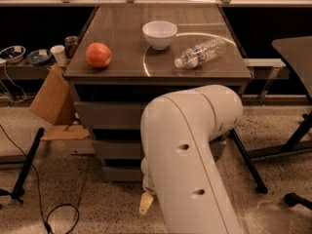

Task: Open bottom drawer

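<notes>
The grey cabinet has three drawers. Only the left end of the bottom drawer shows, and its front looks flush with the cabinet. Its handle is hidden behind my white arm, which fills the middle of the view. The arm also covers most of the middle drawer and the top drawer. My gripper hangs low near the floor, just in front of the bottom drawer's lower edge, left of its centre. It holds nothing that I can see.
On the cabinet top lie a red apple, a white bowl and a plastic bottle on its side. Cardboard leans at the left. A black stand leg, a cable and a table leg lie on the floor.
</notes>
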Robot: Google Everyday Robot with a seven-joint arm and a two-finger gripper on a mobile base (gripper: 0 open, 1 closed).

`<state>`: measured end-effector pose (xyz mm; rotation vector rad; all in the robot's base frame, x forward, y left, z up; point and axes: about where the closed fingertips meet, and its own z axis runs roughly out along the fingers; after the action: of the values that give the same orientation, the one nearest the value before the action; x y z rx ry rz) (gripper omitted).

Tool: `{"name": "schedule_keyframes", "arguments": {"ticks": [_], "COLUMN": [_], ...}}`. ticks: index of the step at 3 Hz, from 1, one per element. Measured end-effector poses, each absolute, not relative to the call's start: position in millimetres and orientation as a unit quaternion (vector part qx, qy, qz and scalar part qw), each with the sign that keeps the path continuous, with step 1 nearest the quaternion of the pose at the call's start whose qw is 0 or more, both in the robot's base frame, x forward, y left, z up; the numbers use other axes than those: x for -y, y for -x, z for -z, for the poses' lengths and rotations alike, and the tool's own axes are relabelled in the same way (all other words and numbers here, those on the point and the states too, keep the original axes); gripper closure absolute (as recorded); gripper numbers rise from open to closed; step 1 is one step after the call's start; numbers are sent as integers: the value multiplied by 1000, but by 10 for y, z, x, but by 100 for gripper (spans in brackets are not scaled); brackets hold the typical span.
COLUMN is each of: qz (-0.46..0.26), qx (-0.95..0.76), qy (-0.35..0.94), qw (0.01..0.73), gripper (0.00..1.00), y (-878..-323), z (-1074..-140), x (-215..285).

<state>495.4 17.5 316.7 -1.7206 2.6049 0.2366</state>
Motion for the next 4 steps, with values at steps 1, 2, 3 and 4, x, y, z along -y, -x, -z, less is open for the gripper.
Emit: {"name": "schedule_keyframes", "arguments": {"ticks": [1, 2, 3, 4], "qz": [-66, -83, -95, -95], "qx": [-870, -897, -896, -896], "qy": [489, 430, 426, 426], "qw": [18, 52, 79, 80], "gripper": [0, 0, 0, 0], "y": [-5076, -5104, -5202, -5203], "z": [-3005, -2871, -2895, -2895], "x": [-164, -127, -251, -251]}}
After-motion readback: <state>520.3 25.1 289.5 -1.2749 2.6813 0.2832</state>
